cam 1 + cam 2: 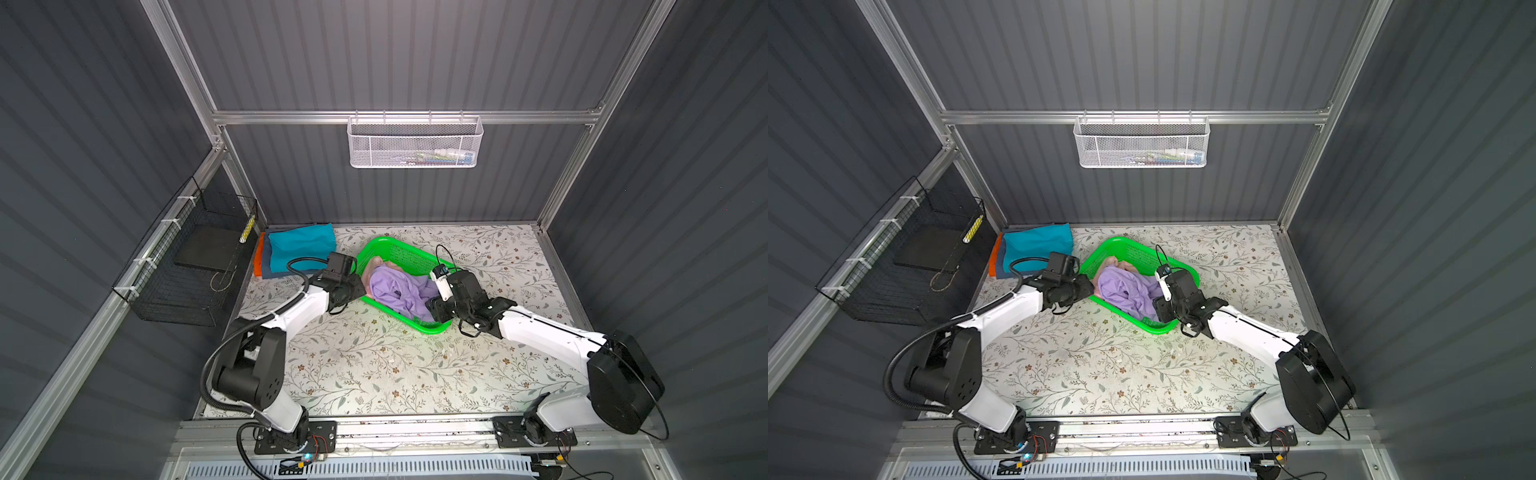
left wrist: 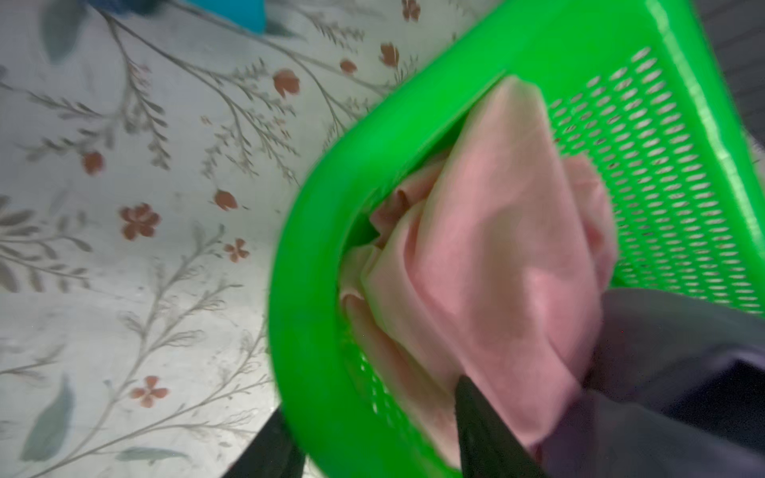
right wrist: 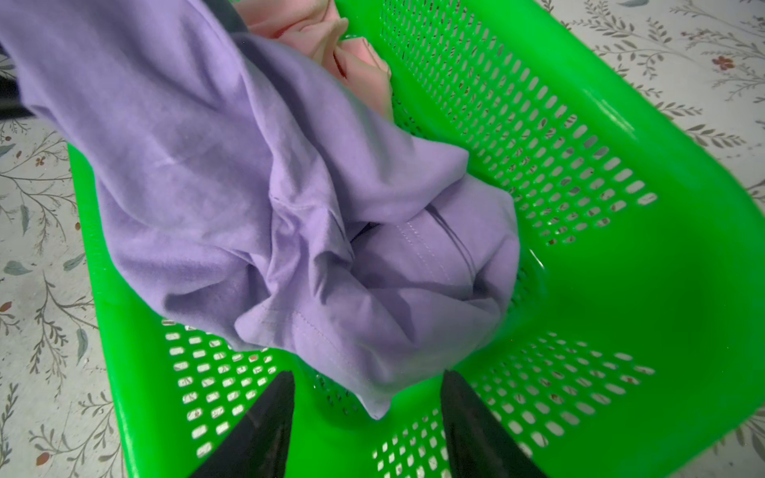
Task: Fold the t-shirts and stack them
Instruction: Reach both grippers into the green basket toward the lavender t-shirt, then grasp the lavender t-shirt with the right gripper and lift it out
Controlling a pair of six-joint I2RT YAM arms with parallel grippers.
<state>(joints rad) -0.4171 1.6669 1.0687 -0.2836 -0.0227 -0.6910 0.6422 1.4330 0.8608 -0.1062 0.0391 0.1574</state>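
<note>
two loose shirts lie in the green basket. the lavender t-shirt is heaped on top toward the right arm's end, and the pink t-shirt lies under it at the end nearer the left arm. three folded ones, the teal t-shirt uppermost, sit stacked at the back left corner of the table, near the basket.

the step in hand looks like gripping the basket's rim with the left gripper. to draw the lavender shirt out well, the right gripper should bite a single layer at the hem, not a bunched wad. it should then lift straight up so the light basket is not dragged along. its jaws stand partly spread with the hem's tip hanging between them, nothing pinched yet.

the left gripper is also partly spread, with one finger outside the basket rim and one inside against the pink cloth. whether it presses the rim i cannot tell.
</note>
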